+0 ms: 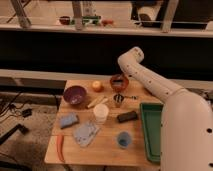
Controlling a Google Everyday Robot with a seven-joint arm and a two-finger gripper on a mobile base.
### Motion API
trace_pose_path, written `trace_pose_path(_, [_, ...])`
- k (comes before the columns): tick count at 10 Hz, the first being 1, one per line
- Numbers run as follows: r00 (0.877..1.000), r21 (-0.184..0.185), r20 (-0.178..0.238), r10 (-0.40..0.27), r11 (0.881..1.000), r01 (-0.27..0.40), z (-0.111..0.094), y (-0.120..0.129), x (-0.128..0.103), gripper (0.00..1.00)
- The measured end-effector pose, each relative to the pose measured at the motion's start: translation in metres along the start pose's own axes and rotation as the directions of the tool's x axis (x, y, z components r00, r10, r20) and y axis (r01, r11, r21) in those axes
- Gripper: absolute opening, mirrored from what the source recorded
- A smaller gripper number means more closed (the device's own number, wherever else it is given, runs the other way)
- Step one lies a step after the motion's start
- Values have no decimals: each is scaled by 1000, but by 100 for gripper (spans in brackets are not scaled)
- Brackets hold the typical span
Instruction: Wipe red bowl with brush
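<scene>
The red bowl (119, 82) stands at the back middle of the wooden table (105, 150). My white arm reaches from the lower right, bends at the elbow and comes down towards the bowl. My gripper (118, 79) is above the bowl. A dark shape lies in the bowl below the gripper's tip. I cannot tell the brush apart from the gripper there.
A purple bowl (75, 94) and an orange fruit (97, 86) are left of the red bowl. In front of it are a small metal cup (118, 99), a white cup (101, 113) and a black oblong block (127, 116). A green tray (152, 131) lies at the right, a blue cup (123, 139), cloth (86, 133) and sponge (69, 120) in front.
</scene>
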Motion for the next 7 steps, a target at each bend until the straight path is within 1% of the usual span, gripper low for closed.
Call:
trace_pose_path(2, [1000,15,-13,-11,1000,11,2,-6,0,3])
trace_pose_path(4, [999,21,-31,-15,1000,16,6,-8,3,3])
trace_pose_path(7, [998,4,-58,-13,1000,13,16,-5,12,3])
